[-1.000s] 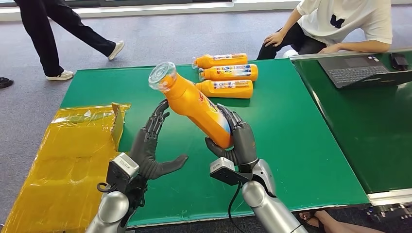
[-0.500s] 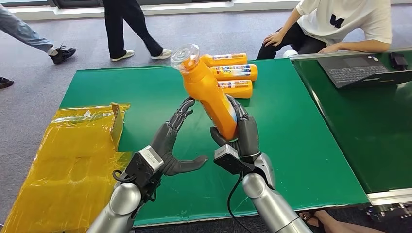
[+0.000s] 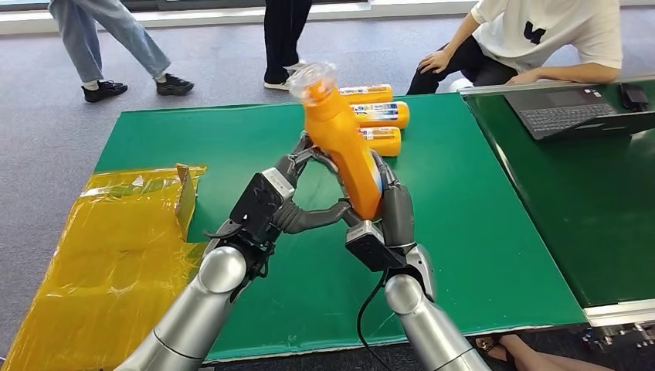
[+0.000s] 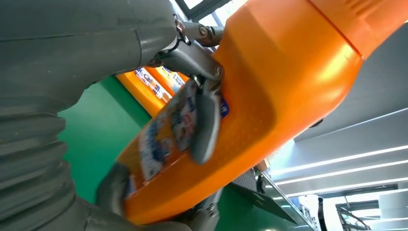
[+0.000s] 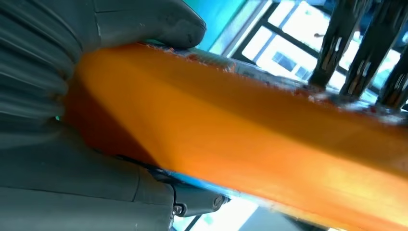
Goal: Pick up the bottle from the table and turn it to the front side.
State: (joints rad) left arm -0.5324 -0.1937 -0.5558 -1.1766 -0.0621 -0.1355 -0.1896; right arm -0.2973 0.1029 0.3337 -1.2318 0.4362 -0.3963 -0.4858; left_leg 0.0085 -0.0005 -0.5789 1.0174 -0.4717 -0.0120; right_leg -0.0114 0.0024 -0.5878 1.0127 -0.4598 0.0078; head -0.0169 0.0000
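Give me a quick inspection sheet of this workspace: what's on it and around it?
Surface: green table.
Job's things: orange bottle held up, cap uppermost, tilted.
Clutter: three bottles lying at the far edge; yellow sheet; laptop on the next table.
Hands: right hand grips the bottle's base; left hand touches its side.
Cables: black cable by the right wrist.
Surroundings: one person sitting, two standing.

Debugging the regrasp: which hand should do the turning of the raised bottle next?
Probably left. The right hand grips the orange bottle's base from below and carries it; the left hand touches its side, fingers on the label, placed to rotate it.
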